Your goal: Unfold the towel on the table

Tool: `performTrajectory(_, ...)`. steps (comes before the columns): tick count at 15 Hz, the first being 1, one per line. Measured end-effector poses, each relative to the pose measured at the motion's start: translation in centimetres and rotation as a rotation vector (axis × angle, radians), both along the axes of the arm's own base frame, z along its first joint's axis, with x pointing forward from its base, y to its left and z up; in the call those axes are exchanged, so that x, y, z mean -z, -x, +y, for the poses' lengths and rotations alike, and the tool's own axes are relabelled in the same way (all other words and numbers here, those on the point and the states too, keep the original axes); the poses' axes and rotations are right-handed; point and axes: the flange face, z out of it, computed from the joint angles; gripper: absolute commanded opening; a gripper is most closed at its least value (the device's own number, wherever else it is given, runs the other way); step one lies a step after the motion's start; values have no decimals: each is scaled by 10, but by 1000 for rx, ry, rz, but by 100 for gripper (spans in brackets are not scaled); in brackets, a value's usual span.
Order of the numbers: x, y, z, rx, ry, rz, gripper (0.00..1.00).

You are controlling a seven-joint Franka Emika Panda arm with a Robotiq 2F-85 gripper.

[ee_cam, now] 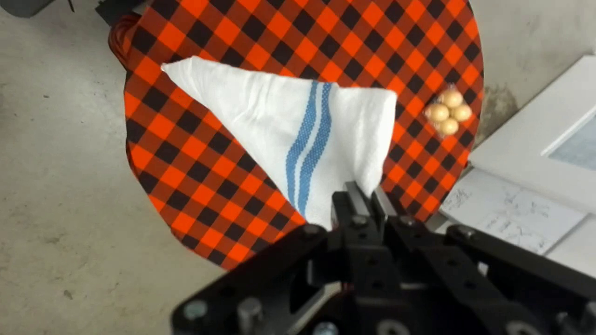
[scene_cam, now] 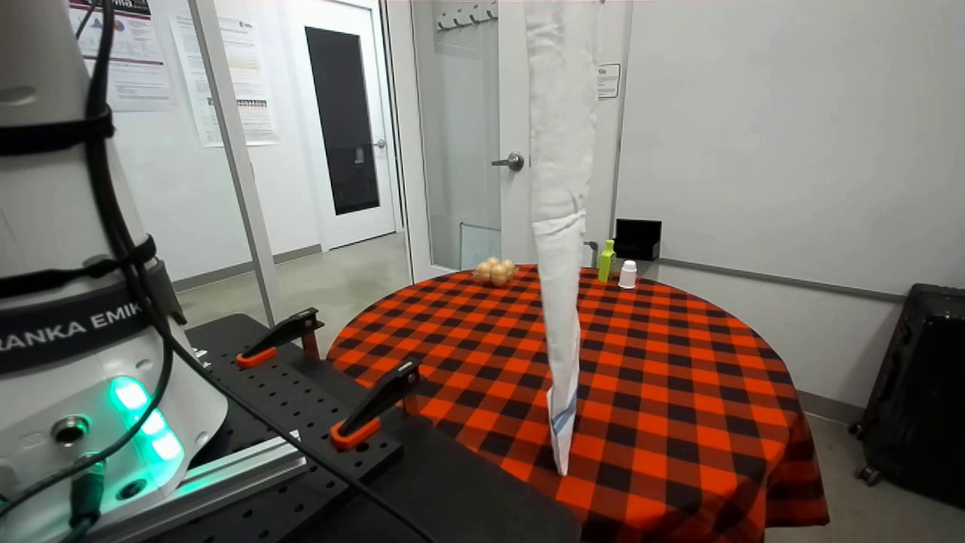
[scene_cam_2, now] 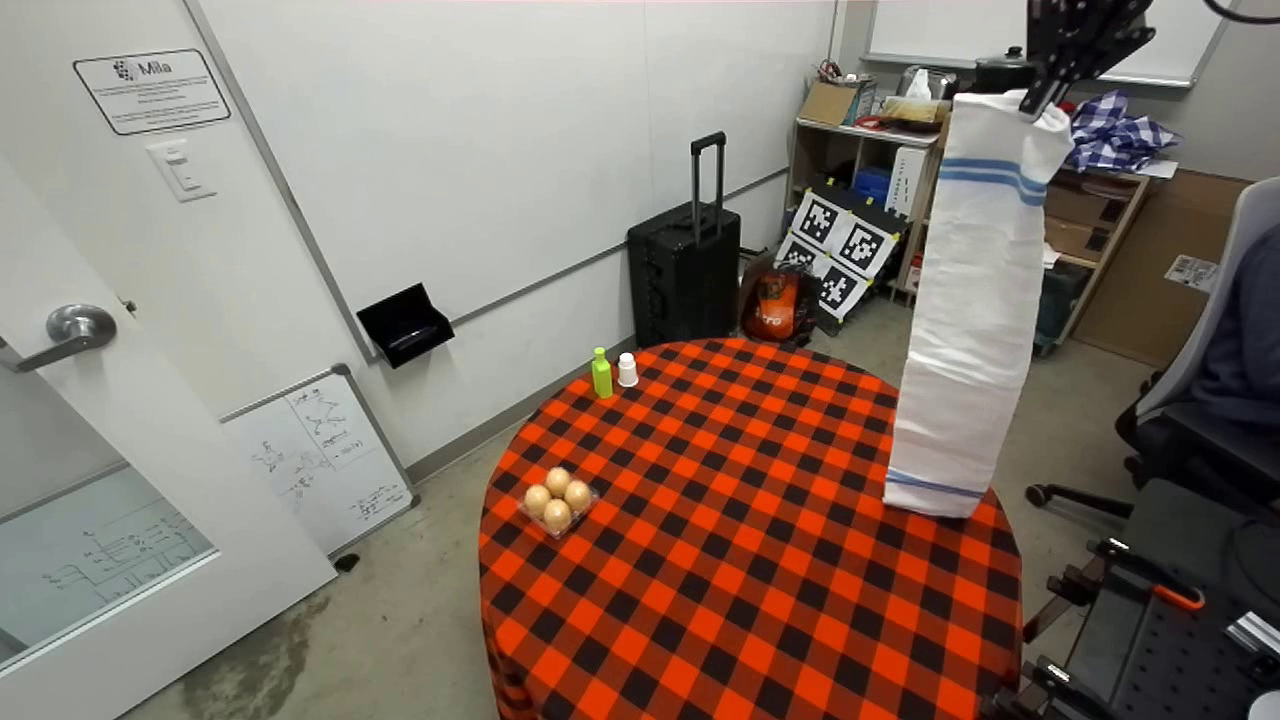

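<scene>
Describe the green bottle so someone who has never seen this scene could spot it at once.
Start at the round, red-and-black checked table. Near its edge, on the side of the large whiteboard, the green bottle stands close to a white container. The bottle is the bright lime one, narrow-necked and taller than its neighbour.

We hold our gripper high, its fingers angled downward and pinched together, while our white arm base stands upright, glowing green.
</scene>
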Motion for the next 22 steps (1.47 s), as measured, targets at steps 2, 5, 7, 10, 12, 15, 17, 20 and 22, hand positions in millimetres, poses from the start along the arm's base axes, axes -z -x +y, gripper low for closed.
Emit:
performTrajectory(2, 14, -14, 24, -74, -2, 39, 1)
performTrajectory(5, 22, -24, 40, -135, -1, 50, 1)
performTrajectory(7, 22, -24, 39, -167, -7, 39, 1)
performTrajectory(10, 20, -20, 30, -192, -23, 15, 1)
performTrajectory(12, 14, -13, 17, -186, -33, -11, 1)
performTrajectory(15, -4, 9, -13, -132, -48, -70, 1)
performTrajectory(17, -24, 31, -35, -78, -58, -122, 1)
performTrajectory(20, -52, 65, -65, -4, -74, -194, 1)
performTrajectory(22, -65, 82, -81, 38, -85, -234, 1)
